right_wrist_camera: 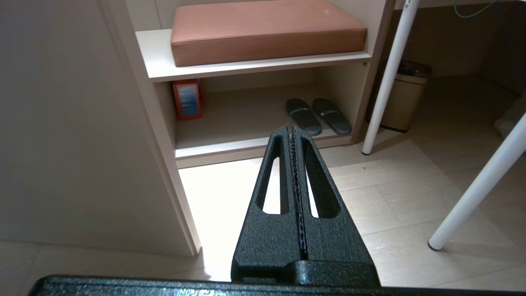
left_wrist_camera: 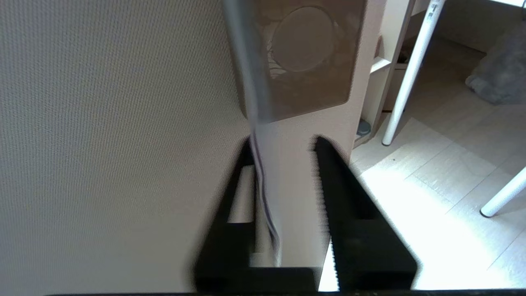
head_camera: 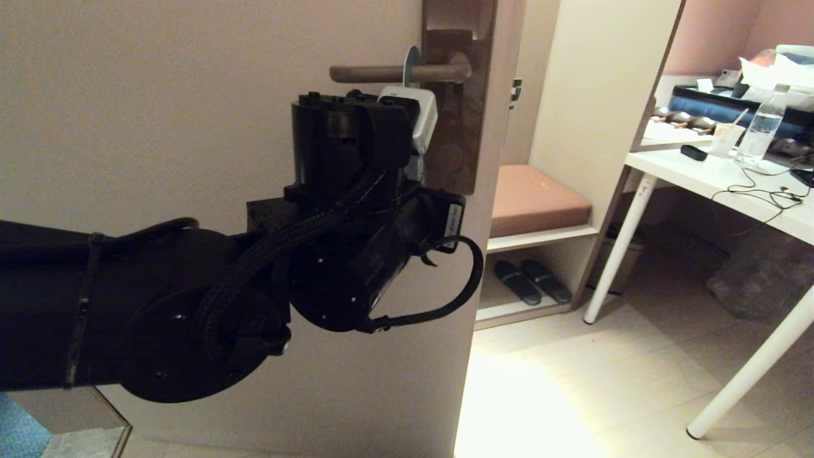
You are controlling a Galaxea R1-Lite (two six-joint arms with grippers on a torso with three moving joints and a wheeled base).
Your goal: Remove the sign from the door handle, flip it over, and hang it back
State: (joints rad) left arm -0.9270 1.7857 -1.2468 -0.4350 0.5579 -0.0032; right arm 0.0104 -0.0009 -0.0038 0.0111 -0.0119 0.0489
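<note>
My left gripper [left_wrist_camera: 283, 144] parted astride hanging sign [left_wrist_camera: 263, 197] under door handle [head_camera: 381, 73]; my own wrist hides sign head-on. Right gripper [right_wrist_camera: 292, 130] clenched empty, slippers [right_wrist_camera: 318, 115] beyond.

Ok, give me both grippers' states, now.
Left gripper: open, fingers either side of the sign, which hangs on the door handle.
Right gripper: shut, empty.

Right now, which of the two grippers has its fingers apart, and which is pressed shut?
The left gripper has its fingers apart, with the sign edge-on between them beneath the door handle. The right gripper, hanging over the floor, is pressed shut.
</note>
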